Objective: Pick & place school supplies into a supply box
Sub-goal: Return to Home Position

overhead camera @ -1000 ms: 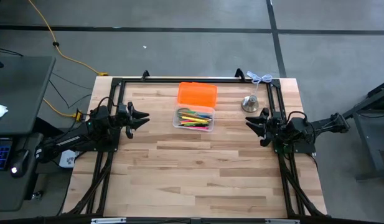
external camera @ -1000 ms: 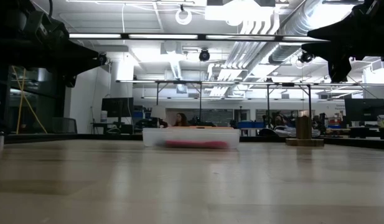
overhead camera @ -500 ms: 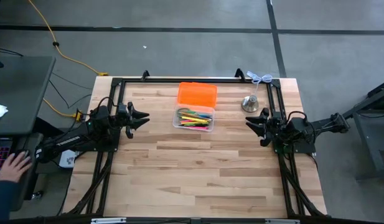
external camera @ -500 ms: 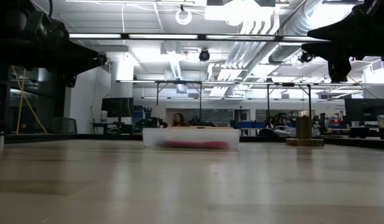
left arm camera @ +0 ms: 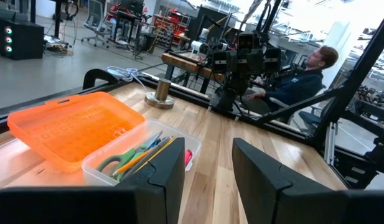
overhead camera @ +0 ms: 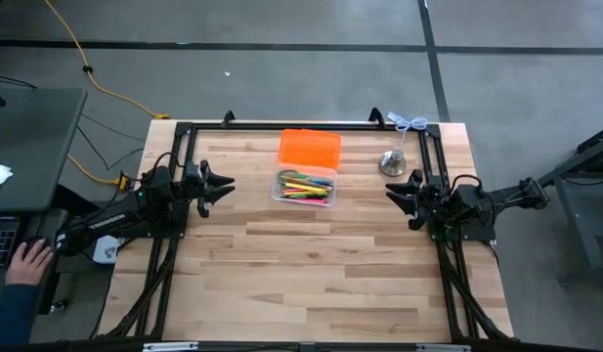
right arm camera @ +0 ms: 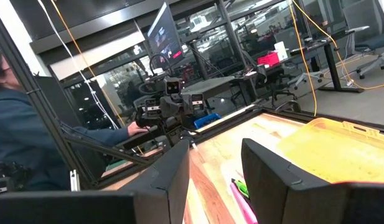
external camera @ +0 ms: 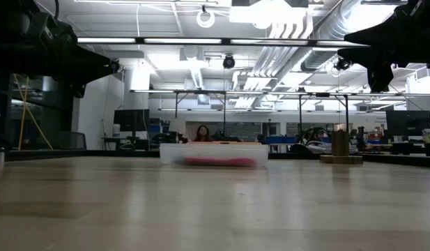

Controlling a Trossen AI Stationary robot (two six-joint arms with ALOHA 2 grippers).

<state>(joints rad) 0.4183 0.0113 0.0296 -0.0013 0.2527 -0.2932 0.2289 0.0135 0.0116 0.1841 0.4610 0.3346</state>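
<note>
Light wooden boards make up the big table (overhead camera: pixel 311 274), with grey floor all around. No pen or pencil lies loose on the wood, as far as the view from above shows, so the job looks almost done to me. The school supplies (overhead camera: pixel 305 186), thin pens and pencils in pink, yellow, orange and green plus little green-handled scissors, all lie inside the small clear plastic supply box (overhead camera: pixel 276 188).

That box sits near the far edge of the table, about midway between the two arms. Its flat bright orange lid (overhead camera: pixel 309 149) is flipped open and lies behind the box, joined to it. The pens lie flat in a messy pile, and none pokes over the rim that I can see. A small silvery metal bell-shaped thing (overhead camera: pixel 393 162) stands near the box on the right arm's side, not touching it. It is no school thing.

The left gripper (overhead camera: pixel 221 187) hangs by the left side of the table, well apart from the box, its two dark fingers spread apart with nothing between them. The right gripper (overhead camera: pixel 404 196) is by the right side, fingers apart too, holding nothing. What is left, I guess, is only for both arms to go to rest. The lid is not shut, but the task does not ask for that.
</note>
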